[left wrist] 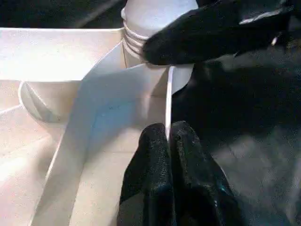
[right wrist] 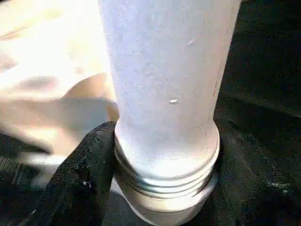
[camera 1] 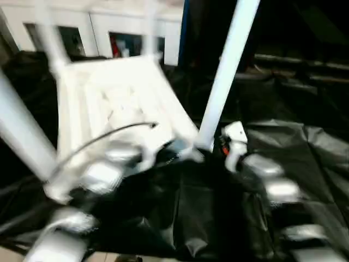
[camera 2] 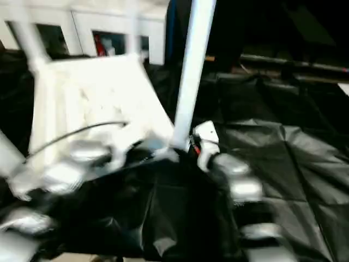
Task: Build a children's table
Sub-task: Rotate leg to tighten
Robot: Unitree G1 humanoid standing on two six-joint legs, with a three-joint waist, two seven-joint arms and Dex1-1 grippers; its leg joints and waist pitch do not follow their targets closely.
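The children's table top (camera 1: 114, 103) lies upside down and tilted on a black cloth, ribbed underside up. Its white tube legs stand up from the corner sockets, one near the middle (camera 1: 226, 71) and another at the left (camera 1: 19, 131). My left gripper (left wrist: 168, 134) is shut on the thin rim of the table top (left wrist: 168, 94), close to that corner. My right gripper (right wrist: 164, 188) sits around the threaded base of the middle leg (right wrist: 164, 70), one black finger (right wrist: 80, 179) pressed against its collar. That finger (left wrist: 211, 33) also lies on the leg base in the left wrist view.
A black cloth (camera 1: 305, 147) covers the work surface, wrinkled on the right. A white cabinet with glass doors (camera 1: 98, 27) stands behind the table top. A thin black cable (camera 1: 103, 136) arcs over my left forearm.
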